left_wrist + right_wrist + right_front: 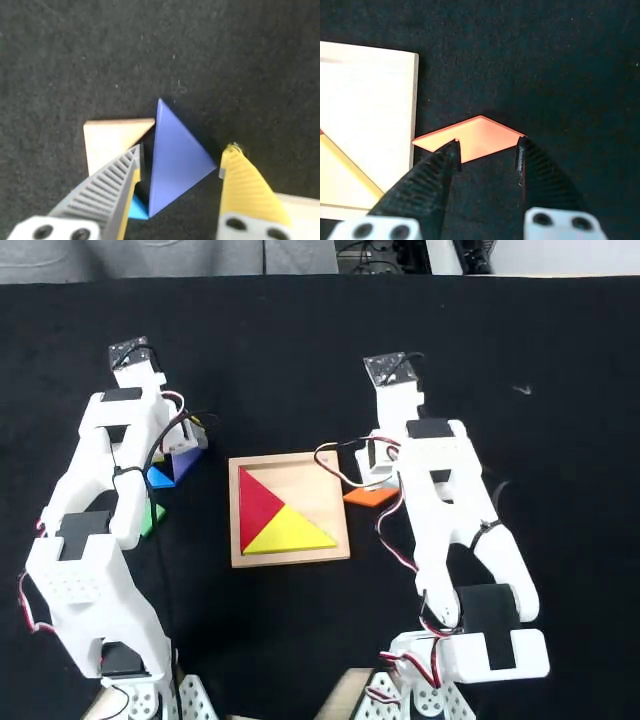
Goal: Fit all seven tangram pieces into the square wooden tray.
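Square wooden tray point(290, 558) mid-table, holds red triangle point(258, 502) and yellow triangle point(288, 533). Just right of it lies the flat orange parallelogram point(475, 131), right end effector point(487, 145) apart, straddling it. Farther left, left end effector point(183, 150) apart around blue triangle point(172, 155). Risk: the thin orange piece may skid under the pinch.

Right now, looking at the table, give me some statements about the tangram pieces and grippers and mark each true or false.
1. The tray holds a red triangle and a yellow triangle. True.
2. The orange piece lies inside the tray. False: it lies on the black table beside the tray.
3. The right gripper is open over the orange piece. True.
4. The left gripper is shut on a green piece. False: it is open around a blue triangle.
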You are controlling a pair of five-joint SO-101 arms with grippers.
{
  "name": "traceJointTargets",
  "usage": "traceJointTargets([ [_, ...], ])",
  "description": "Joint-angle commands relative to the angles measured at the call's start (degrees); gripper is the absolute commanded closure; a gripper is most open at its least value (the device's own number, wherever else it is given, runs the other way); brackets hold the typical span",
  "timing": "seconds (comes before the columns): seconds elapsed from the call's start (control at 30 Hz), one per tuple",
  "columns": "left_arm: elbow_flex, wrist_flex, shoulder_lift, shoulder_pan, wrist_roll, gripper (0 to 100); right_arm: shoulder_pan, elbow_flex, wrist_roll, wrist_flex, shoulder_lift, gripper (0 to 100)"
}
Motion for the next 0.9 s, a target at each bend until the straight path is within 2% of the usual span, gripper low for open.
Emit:
traceJointTargets([
  [0.0,-3.74,2.37,0.88,0.13,-4.22,74,-0.26,-0.22,-0.26,-0.70,-2.68,81.2],
  [0.43,-28.62,19.16,17.58,0.13,-4.75,76,-0.35,-0.22,-0.26,-0.79,-2.68,81.2],
  [0.57,-29.49,20.57,18.46,0.22,-4.75,84,-0.35,-0.22,-0.26,-0.79,-2.68,81.2],
  [0.87,-31.16,23.74,16.70,1.10,-3.78,85,-0.35,-0.22,0.09,-0.79,-2.68,81.2],
])
